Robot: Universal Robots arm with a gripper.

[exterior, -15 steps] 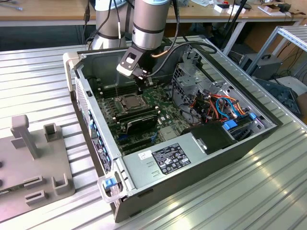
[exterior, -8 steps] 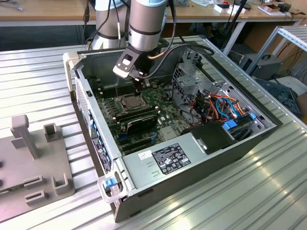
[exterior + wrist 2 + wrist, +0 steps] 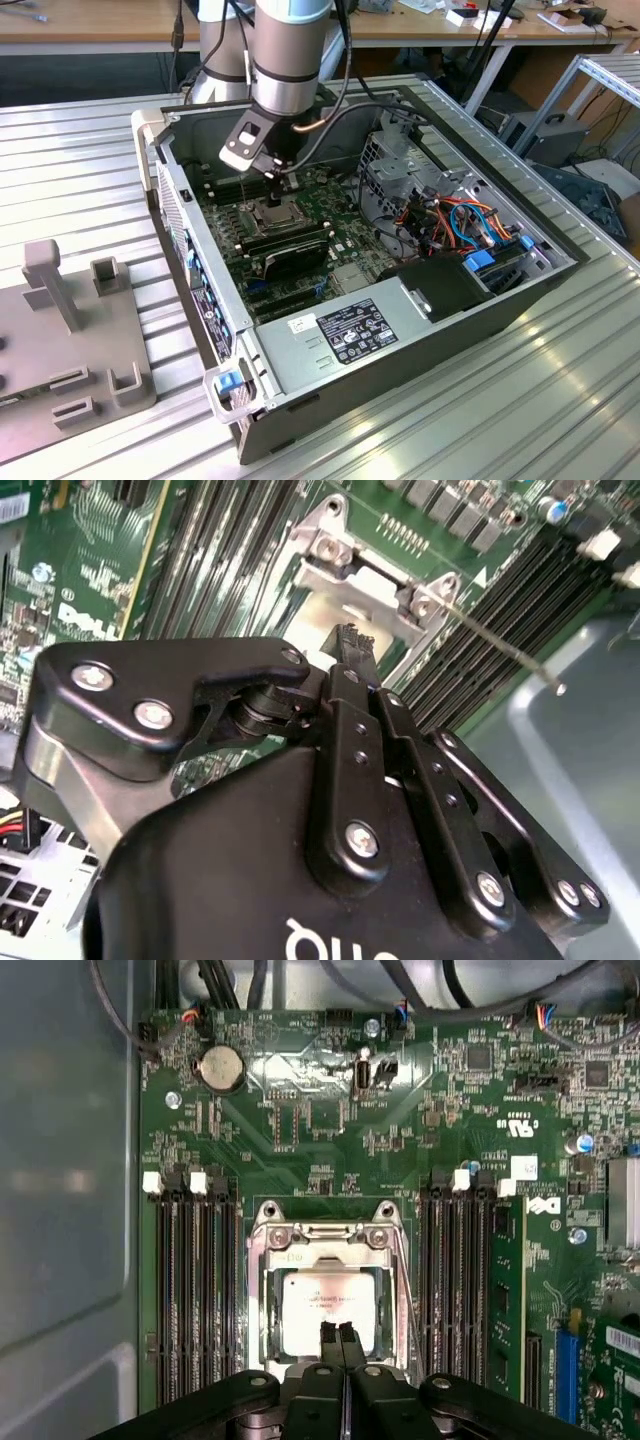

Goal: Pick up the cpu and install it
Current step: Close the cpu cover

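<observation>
Narrow to the point of closed on the gripper (image 3: 338,1335): both fingertips (image 3: 327,1338) pressed side by side, nothing clamped between. Directly beneath those tips, the cpu (image 3: 328,1300), lying flat and square inside the socket frame (image 3: 265,1300) on the green motherboard (image 3: 300,1110). Tips over the cpu's edge nearest the gripper body rather than its middle; touching or just clear, cannot tell. To either side of the gripper, rows of black memory slots (image 3: 195,1290). Beyond the tips, past the cpu, two frame screws (image 3: 272,1237). In the exterior view, gripper (image 3: 283,188) pointing down into the open computer case (image 3: 430,365), cpu (image 3: 272,213) right under it. In the second wrist view, fingertips (image 3: 350,645) just above the cpu (image 3: 312,620).
</observation>
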